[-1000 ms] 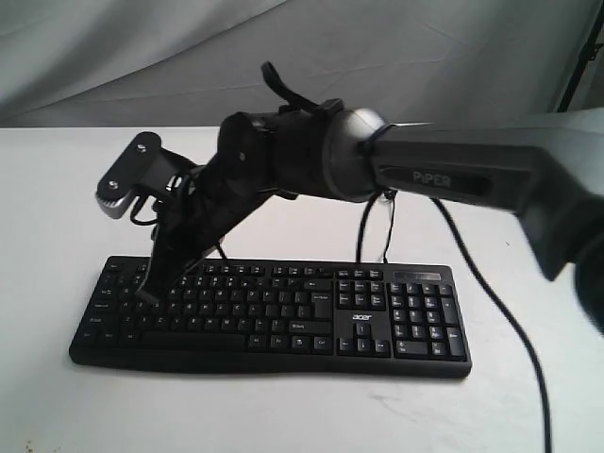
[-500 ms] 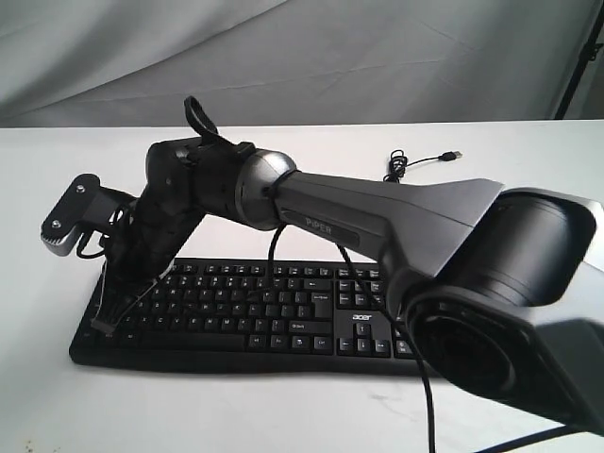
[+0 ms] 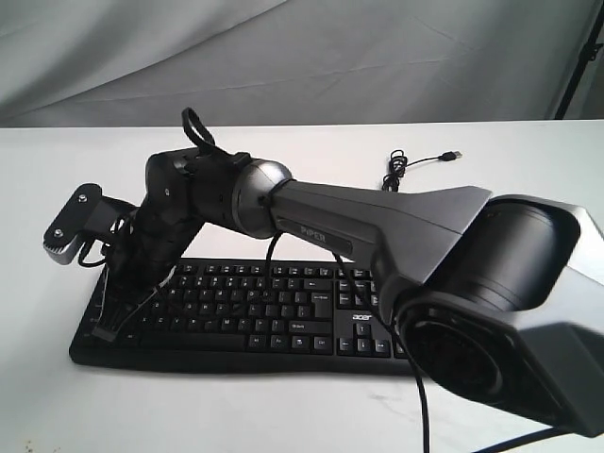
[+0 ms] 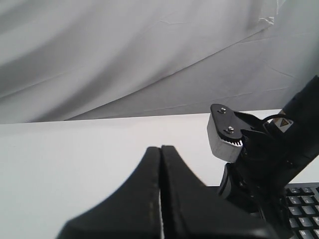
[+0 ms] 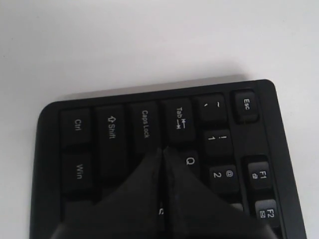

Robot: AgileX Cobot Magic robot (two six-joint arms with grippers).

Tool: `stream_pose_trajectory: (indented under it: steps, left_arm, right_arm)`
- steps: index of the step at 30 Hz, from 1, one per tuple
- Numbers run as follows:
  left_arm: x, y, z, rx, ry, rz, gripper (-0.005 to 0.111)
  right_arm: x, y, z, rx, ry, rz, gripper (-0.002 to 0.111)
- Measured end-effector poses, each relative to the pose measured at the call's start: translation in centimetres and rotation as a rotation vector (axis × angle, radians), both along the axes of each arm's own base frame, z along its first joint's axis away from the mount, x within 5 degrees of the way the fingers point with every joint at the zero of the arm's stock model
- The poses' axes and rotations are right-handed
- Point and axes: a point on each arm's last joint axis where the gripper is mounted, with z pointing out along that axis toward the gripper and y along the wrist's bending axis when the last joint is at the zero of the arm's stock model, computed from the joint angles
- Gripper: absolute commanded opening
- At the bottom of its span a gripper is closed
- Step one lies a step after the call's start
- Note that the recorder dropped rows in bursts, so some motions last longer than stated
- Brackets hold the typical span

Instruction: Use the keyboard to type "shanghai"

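Wide black keyboard (image 3: pixel 283 311) flat on the white table (image 3: pixel 283 415), near the front edge, long side facing the exterior view, number keys at its right end. Thin black cable (image 3: pixel 415 162) curled on the table behind it, plug end lying loose. Grey cloth (image 3: pixel 377 57) hanging at the back.

Big grey right arm (image 3: pixel 377 222) reaching across the middle, over the keyboard, all the way to its left end. Small grey camera block (image 3: pixel 74 222) sticking out beside the wrist. Right end effector (image 3: pixel 106 328) pointing down at the left-most keys. Fingers pressed tight together, no gap, nothing held between them. From the right wrist view, tip right by the Caps Lock key (image 5: pixel 144 124), the Tab key (image 5: pixel 180 118) and the Q key (image 5: pixel 190 161). Cannot tell whether pushing a key down or just above it.

Left end effector (image 4: pixel 160 149) up over bare white table, near one end of the keyboard, facing the right wrist. Fingers flat against each other here too, holding nothing.
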Motion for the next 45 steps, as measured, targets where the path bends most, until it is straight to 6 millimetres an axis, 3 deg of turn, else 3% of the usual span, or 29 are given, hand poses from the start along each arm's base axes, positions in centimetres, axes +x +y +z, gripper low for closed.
stream_pose_trajectory:
  steps: [37, 40, 45]
  left_arm:
    - [0.0, 0.0, 0.0, 0.0, 0.0, 0.0, 0.0]
    - [0.0, 0.0, 0.0, 0.0, 0.0, 0.0, 0.0]
    - [0.0, 0.0, 0.0, 0.0, 0.0, 0.0, 0.0]
  right_arm:
    - [-0.1, 0.2, -1.0, 0.009, 0.036, -0.007, 0.0]
    - [0.0, 0.0, -0.4, -0.014, 0.009, 0.004, 0.0]
    - [0.1, -0.9, 3.4, -0.043, -0.065, 0.01, 0.0]
